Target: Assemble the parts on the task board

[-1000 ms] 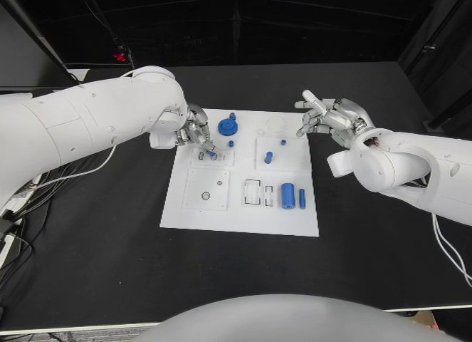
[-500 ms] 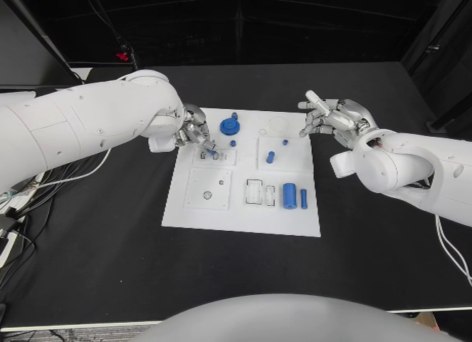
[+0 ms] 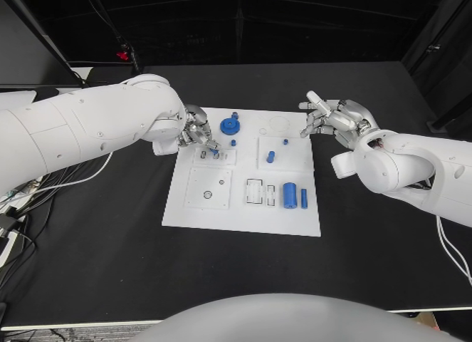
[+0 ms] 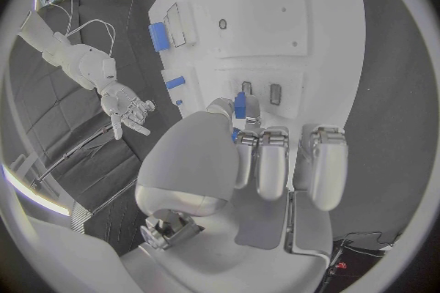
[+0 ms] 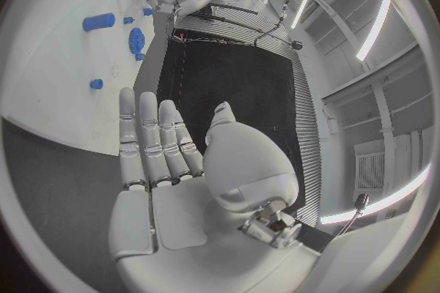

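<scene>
Now the left robot hand [image 3: 198,135] sits at the white board's [image 3: 236,214] ten o'clock corner, pinching a small blue peg [image 4: 240,104] between thumb and finger over a slotted plate. At two o'clock, the right robot hand [image 3: 333,117] hovers just off the board above the black desk [image 3: 112,249], fingers spread, holding nothing.

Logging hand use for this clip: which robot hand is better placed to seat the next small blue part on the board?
Left. The left robot hand already pinches a small blue part over the task board by its slots. The right robot hand hovers open, off the board's far right corner.
</scene>
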